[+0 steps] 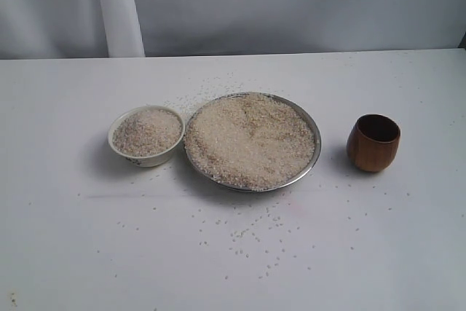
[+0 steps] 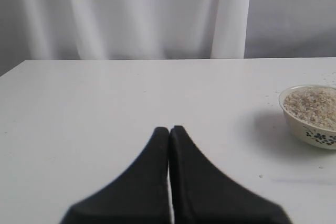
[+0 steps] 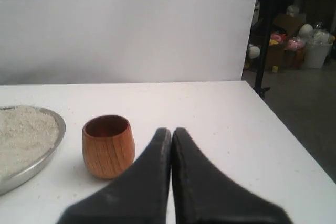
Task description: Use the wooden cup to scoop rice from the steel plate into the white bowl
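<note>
The right jaws are pressed together, pinching nothing, above the white surface. The wooden cup stands upright close ahead of them, untouched, and the steel plate lies just to the left of the cup.

The left jaws are likewise pressed tight with nothing between them. The white bowl sits well apart from them, ahead and off to one side.

In the exterior view the plate is in the middle of the surface. The bowl is at its 9 o'clock, so close that I cannot tell whether the rims touch. The cup is at the plate's 3 o'clock, clearly apart.

The rice is heaped across the plate and fills the bowl nearly to the brim. More rice lies scattered on the surface, mostly at the plate's 6 o'clock, with a little at 11 o'clock.
</note>
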Tool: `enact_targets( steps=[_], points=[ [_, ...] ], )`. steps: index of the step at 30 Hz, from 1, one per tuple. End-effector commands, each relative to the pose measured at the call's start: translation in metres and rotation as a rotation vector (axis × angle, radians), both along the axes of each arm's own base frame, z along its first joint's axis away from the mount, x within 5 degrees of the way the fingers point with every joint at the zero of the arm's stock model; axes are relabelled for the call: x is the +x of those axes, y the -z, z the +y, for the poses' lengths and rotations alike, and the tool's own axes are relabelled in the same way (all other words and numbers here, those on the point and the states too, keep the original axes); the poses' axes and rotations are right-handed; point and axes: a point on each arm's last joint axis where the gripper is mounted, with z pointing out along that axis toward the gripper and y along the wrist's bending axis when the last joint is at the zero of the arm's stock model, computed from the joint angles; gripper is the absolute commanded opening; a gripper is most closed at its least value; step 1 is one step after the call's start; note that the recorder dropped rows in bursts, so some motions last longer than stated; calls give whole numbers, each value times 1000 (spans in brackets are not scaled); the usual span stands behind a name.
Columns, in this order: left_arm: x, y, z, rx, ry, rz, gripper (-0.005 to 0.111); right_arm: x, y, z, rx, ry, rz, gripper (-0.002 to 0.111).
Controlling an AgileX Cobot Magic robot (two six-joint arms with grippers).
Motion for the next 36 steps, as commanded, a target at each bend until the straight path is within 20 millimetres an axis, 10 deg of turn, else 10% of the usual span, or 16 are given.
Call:
enact_targets(
  steps=[1,36],
  points=[
    [0,0,0,-3,1,-7,0,-3,13,-2,-5,20,139,0],
    [0,0,0,-3,1,-7,0,-3,15,-2,-2,22,152,0]
  ],
)
